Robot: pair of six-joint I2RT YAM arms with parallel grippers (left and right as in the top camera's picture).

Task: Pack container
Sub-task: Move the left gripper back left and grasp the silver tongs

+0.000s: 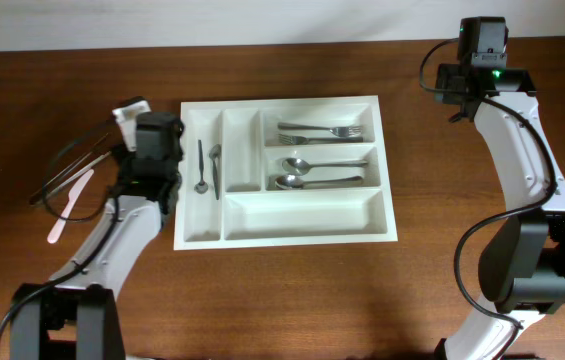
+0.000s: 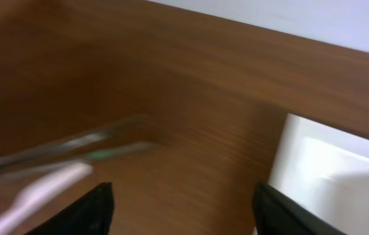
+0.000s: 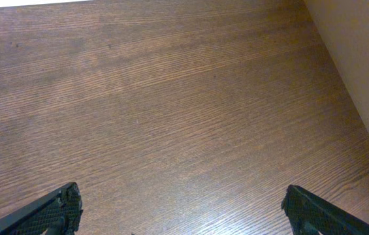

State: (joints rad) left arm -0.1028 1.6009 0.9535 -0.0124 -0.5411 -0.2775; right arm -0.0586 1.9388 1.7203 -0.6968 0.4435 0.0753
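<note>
— At the middle of the desk (image 1: pixel 282 300), what is crowding the container (image 1: pixel 302 215)?
— Left fingers (image 2: pixel 96 209) are hanging parted and empty at its nine o'clock, with a pink utensil (image 1: pixel 70 205) lying beyond. Right fingers (image 3: pixel 53 209) are gaping empty at two o'clock.

Left pincer (image 2: pixel 183 199), right pincer (image 3: pixel 183 199): both spread wide
</note>
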